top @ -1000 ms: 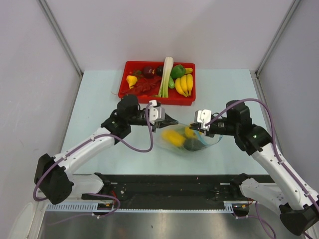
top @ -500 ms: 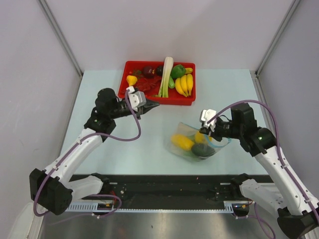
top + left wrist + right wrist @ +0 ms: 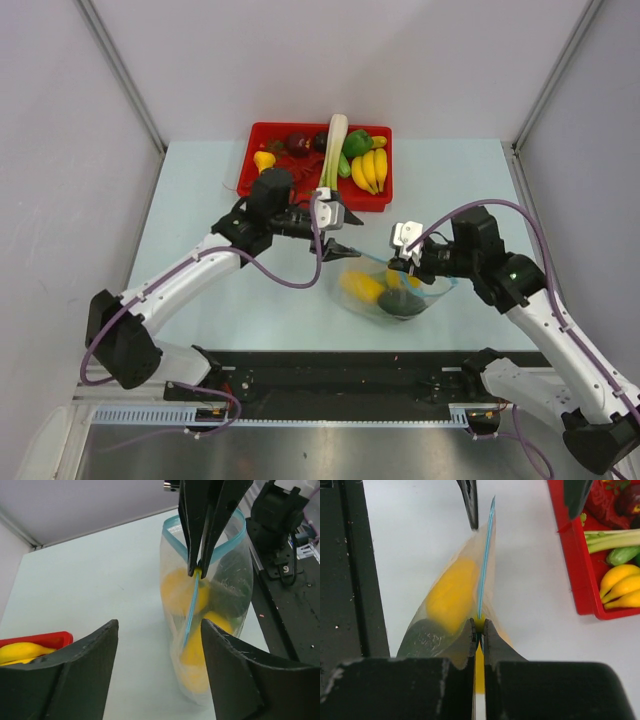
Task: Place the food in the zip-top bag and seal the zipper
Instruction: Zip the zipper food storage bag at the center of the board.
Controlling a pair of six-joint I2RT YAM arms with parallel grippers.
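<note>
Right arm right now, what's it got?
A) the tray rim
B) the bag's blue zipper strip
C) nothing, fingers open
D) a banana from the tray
B: in the right wrist view the right gripper has its fingers pinched shut on the blue zipper strip of the bag.

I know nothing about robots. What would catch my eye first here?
A clear bag of yellow and dark green toy food stands mid-table, with its blue zipper pinched partway along by the right gripper. The left gripper hovers open at one end. Behind them, a red tray holds more toy food.
</note>
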